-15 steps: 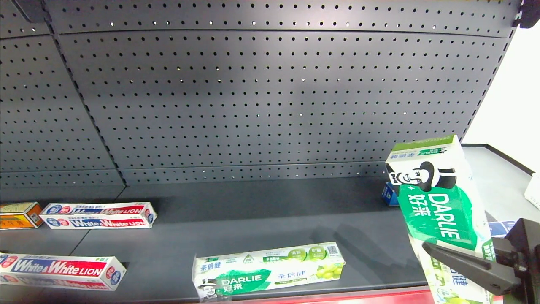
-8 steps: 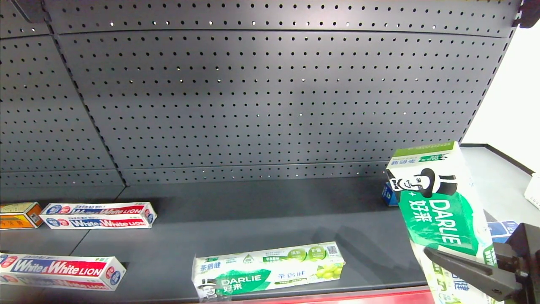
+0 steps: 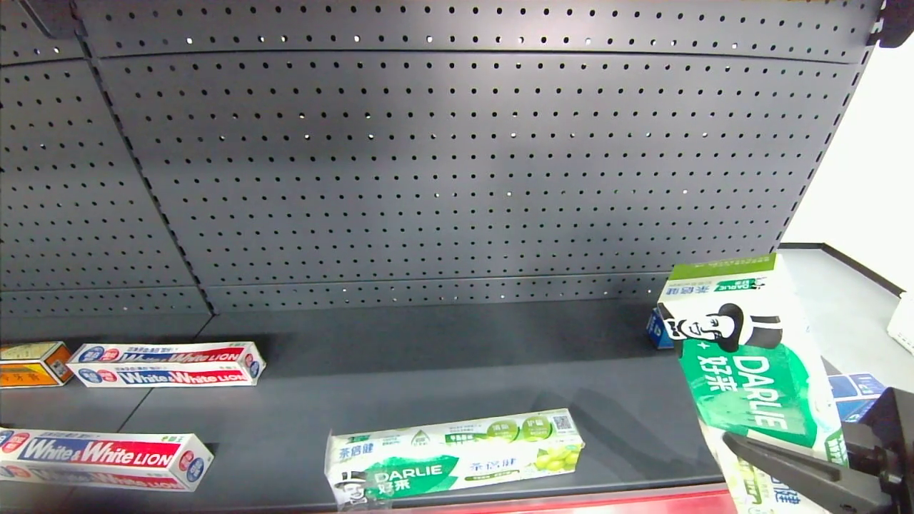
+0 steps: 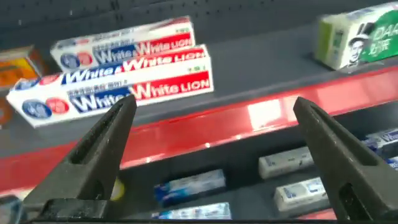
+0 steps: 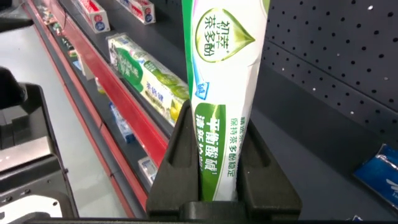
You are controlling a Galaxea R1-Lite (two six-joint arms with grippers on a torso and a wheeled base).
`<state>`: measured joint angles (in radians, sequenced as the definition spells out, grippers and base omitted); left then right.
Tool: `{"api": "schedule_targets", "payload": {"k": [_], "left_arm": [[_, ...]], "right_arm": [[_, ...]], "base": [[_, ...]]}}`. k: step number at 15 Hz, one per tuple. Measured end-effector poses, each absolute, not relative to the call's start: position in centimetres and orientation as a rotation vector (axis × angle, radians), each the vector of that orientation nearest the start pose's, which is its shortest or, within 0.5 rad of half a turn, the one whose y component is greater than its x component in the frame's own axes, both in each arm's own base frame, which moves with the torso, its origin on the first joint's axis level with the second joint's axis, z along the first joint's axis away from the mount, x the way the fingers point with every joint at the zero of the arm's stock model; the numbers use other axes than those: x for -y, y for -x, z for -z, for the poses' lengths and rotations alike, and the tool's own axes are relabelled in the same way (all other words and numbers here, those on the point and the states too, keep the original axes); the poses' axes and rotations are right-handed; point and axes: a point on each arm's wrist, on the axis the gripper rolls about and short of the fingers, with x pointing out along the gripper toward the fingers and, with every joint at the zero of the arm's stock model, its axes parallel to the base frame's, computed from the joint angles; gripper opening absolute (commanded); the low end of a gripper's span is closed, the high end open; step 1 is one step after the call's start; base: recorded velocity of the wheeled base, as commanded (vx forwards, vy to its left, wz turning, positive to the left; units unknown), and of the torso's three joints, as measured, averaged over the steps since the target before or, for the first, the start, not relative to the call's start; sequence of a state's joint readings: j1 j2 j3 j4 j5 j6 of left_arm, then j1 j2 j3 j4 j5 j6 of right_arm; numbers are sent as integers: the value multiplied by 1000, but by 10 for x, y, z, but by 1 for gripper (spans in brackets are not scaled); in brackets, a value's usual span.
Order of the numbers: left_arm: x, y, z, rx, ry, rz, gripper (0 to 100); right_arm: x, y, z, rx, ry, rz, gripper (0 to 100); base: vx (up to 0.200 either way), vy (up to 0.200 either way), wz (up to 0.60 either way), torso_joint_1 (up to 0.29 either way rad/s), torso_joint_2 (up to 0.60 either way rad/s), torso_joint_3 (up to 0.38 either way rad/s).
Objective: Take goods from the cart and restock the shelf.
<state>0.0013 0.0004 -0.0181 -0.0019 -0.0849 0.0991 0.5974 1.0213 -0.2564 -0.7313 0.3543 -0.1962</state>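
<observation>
Right pincer: the right pincer (image 5: 221, 124) is clamped on the lower part of a green toothpaste box (image 3: 746, 364), one finger on each long side.
Held box: it stands nearly upright, top end leaning slightly left, at the right end of the shelf (image 3: 443, 357). I cannot tell whether it is over the shelf board or just in front of it.
Left pincer: the left pincer (image 4: 214, 106) is spread wide and holds nothing, in front of the red front lip (image 4: 236, 121) and facing two white-and-red toothpaste boxes (image 4: 118, 87).
Open room: a broad bare stretch of shelf runs from the rear white-and-red box (image 3: 168, 364) to a small blue box (image 3: 657, 332) near the back panel.
Front edge: a second green toothpaste box (image 3: 453, 453) lies flat along the lip, near the middle. Another white-and-red box (image 3: 100, 458) lies at the lip farther left.
Back edge: the perforated back panel (image 3: 464, 178) rises straight from the board.
Left end: an orange box (image 3: 32, 364) sits just beside the rear white-and-red box.
Below: small boxes (image 4: 189, 186) lie on the lower shelf.
</observation>
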Motion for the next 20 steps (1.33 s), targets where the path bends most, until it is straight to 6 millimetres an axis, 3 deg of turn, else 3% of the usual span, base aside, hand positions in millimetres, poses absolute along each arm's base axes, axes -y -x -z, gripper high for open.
{"api": "schedule_targets", "payload": {"k": [3, 8, 10, 13, 16, 20], "left_arm": [[-3, 24, -83, 55, -36, -152, 100], [-4, 23, -82, 47, -164, -172, 100], [-3, 23, -82, 51, -165, -130, 100], [-2, 23, -82, 54, -196, -79, 100], [-2, 23, -82, 54, -203, -77, 100], [-7, 24, -82, 29, -187, -327, 100]], "right_arm": [[-77, -97, -187, 62, 203, -939, 0], [-80, -103, -188, -35, 129, -898, 0], [-86, -114, -199, -21, 117, -883, 0], [-97, -145, -223, 11, 101, -843, 0], [-111, -176, -235, 13, 100, -845, 0], [-127, -195, -229, -26, 107, -864, 0]], "base": [[0, 0, 0, 0, 0, 0], [0, 0, 0, 0, 0, 0], [0, 0, 0, 0, 0, 0], [0, 0, 0, 0, 0, 0], [0, 0, 0, 0, 0, 0], [0, 0, 0, 0, 0, 0]]}}
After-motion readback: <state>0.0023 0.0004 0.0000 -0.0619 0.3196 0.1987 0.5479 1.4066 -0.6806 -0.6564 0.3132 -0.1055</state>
